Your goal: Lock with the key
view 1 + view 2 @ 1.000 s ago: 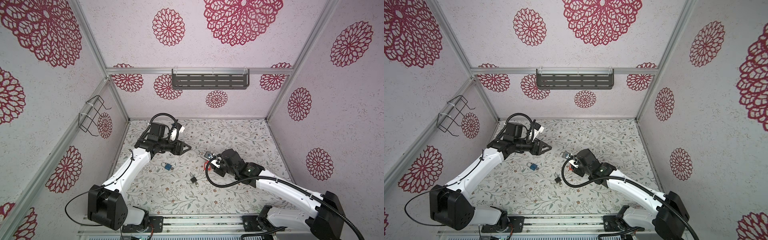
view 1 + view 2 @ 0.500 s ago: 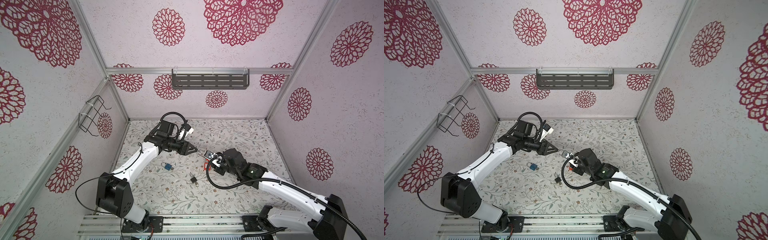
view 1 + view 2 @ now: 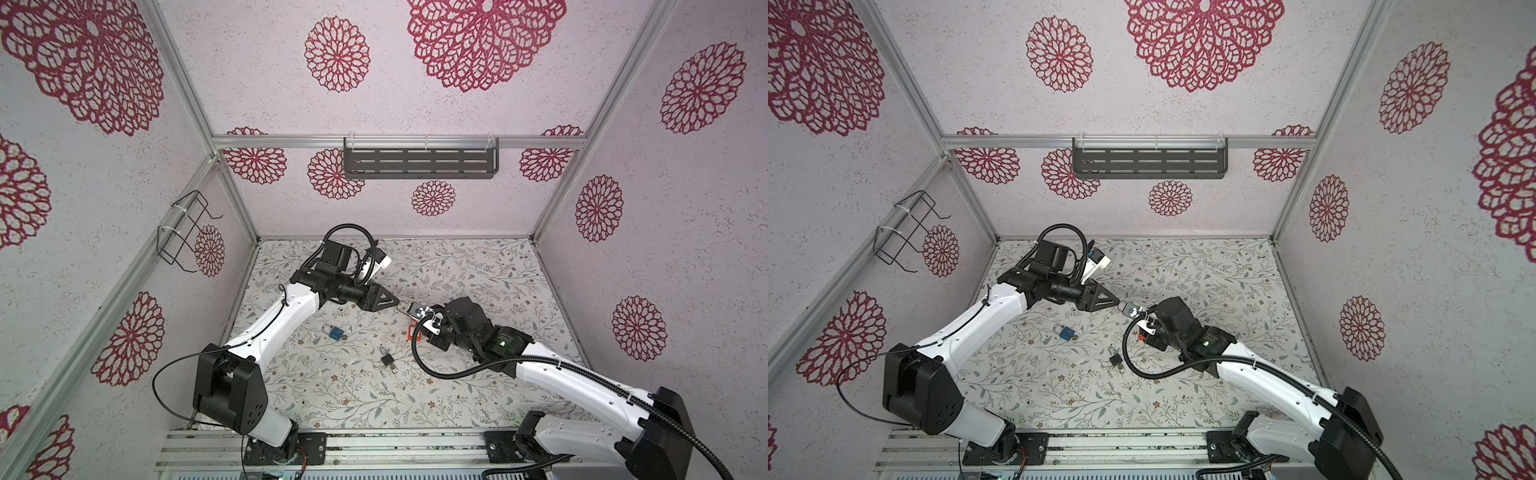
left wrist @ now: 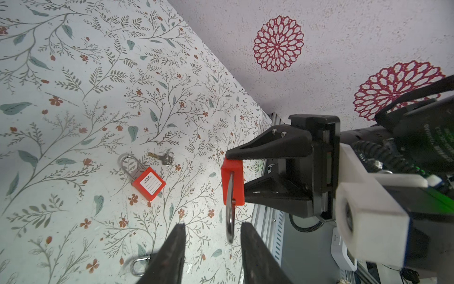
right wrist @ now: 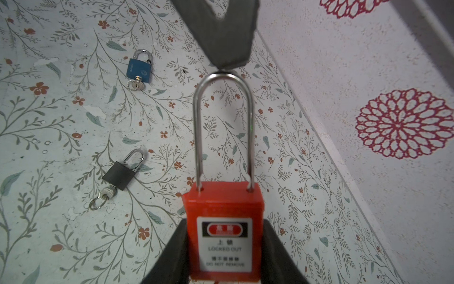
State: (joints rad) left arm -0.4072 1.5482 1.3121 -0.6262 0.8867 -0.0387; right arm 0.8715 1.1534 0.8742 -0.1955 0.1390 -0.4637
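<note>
Red plastic safety padlock point(image 5: 224, 221) with a long steel shackle point(image 5: 223, 118) is held in the air above the middle of the floral-patterned table point(image 3: 457, 395). Its white label faces the right wrist camera and both shackle legs enter the body. On the left wall hangs a black wire basket point(image 3: 183, 232). The left gripper point(image 4: 213, 226) reaches in towards the centre. Its fingers point(image 4: 177, 248) stand partly apart on either side of the bend of the shackle, with a gap showing on each side, so it clamps nothing. On the table nearer the front lies a small blue padlock point(image 3: 334, 331) with keys at its base. Further right is a small black padlock point(image 3: 387, 360) with a key on a ring. A second red padlock point(image 4: 148, 184) lies flat on the table, a loose silver key point(image 4: 162, 157) just beside its shackle. The right gripper point(image 4: 234, 175) is clamped on the body of the held padlock, whose shackle points at the left gripper
</note>
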